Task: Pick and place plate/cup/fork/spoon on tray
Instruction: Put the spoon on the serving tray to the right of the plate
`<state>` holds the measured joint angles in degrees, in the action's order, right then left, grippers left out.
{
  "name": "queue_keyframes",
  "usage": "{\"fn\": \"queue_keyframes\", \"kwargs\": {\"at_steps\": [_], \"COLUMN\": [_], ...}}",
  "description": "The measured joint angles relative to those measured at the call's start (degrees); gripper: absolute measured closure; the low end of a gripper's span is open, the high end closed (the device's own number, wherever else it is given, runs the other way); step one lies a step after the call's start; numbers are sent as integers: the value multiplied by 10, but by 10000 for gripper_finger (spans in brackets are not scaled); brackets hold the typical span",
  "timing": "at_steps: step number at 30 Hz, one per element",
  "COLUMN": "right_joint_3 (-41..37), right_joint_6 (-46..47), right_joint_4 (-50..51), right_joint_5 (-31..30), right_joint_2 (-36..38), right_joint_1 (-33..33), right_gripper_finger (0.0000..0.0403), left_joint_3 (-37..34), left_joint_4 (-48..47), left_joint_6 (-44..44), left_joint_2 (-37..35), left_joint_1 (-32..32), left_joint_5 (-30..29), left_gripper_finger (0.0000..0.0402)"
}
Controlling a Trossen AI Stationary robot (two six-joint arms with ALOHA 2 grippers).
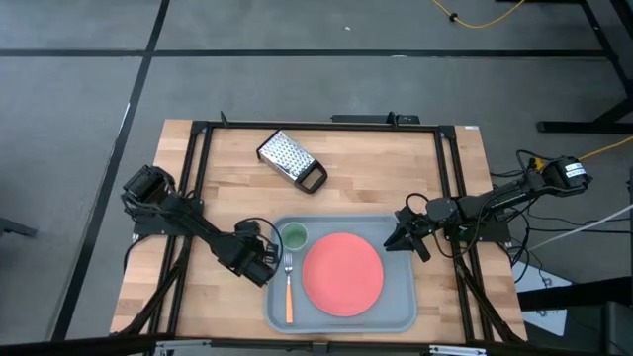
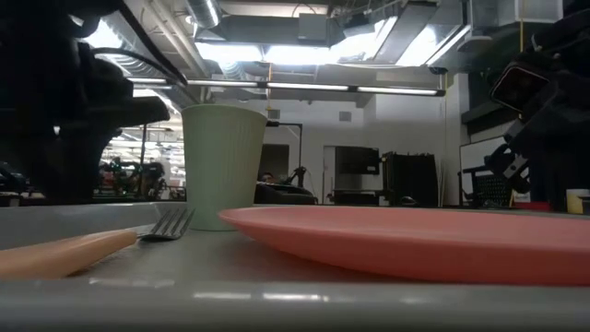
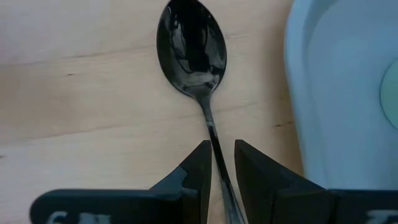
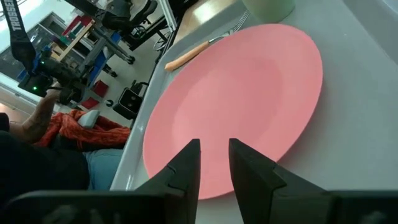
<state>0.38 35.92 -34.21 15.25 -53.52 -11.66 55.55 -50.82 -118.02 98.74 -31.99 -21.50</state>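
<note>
The dark metal spoon [image 3: 191, 46] lies on the wooden table just left of the grey-blue tray [image 1: 396, 321]. My left gripper [image 3: 222, 152] points down over it, open by a narrow gap. One finger stands on each side of the spoon's thin handle [image 3: 214, 140], and a gap shows beside it. In the high view this gripper [image 1: 262, 262] covers the spoon. On the tray are the pink-red plate [image 1: 342, 274], the green cup [image 1: 294, 235] and the orange-handled fork [image 1: 288, 287]. My right gripper [image 1: 396, 240] is open and empty above the plate's right edge [image 4: 205, 186].
A perforated metal grater [image 1: 291, 160] with a black handle lies on the far part of the table. A black frame [image 1: 198, 178] runs along the table's edges. The tray's raised left rim [image 3: 298, 93] stands close beside the spoon. A seated person shows past the table in the right wrist view.
</note>
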Motion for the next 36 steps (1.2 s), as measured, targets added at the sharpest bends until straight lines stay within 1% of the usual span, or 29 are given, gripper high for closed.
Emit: {"fn": "queue_keyframes", "kwargs": {"at_steps": [6, 12, 17, 20, 23, 24, 28, 31, 34, 36], "right_joint_3": [0, 0, 0, 0, 0, 0, 0, 0, 0, 0], "right_joint_6": [0, 1, 1, 1, 1, 1, 4, 36, 49, 44], "right_joint_4": [-1, -2, -2, -2, -2, -2, -2, -2, -2, -2], "right_joint_5": [0, 0, 0, 0, 0, 0, 0, 0, 1, 5], "right_joint_2": [0, 0, 0, 0, 0, 0, 0, 0, 0, 0], "right_joint_1": [0, 0, 0, 0, 0, 0, 0, 0, 0, 0], "right_gripper_finger": [315, 315, 315, 315, 315, 315, 315, 315, 315, 315], "left_joint_3": [0, 2, 3, 2, 2, 2, 1, 0, 20, 44], "left_joint_4": [3, 15, 18, 17, 17, 17, 8, 4, -35, -85], "left_joint_6": [0, 14, 12, 15, 25, 26, 27, 42, 65, 103], "left_joint_2": [4, 33, 38, 35, 35, 35, 33, 20, -2, -20], "left_joint_1": [0, -1, -1, -1, -3, -5, -6, -6, -9, -8], "left_joint_5": [5, 47, 45, 62, 73, 73, 75, 82, 92, 120], "left_gripper_finger": [337, 337, 338, 352, 387, 392, 396, 398, 399, 399]}}
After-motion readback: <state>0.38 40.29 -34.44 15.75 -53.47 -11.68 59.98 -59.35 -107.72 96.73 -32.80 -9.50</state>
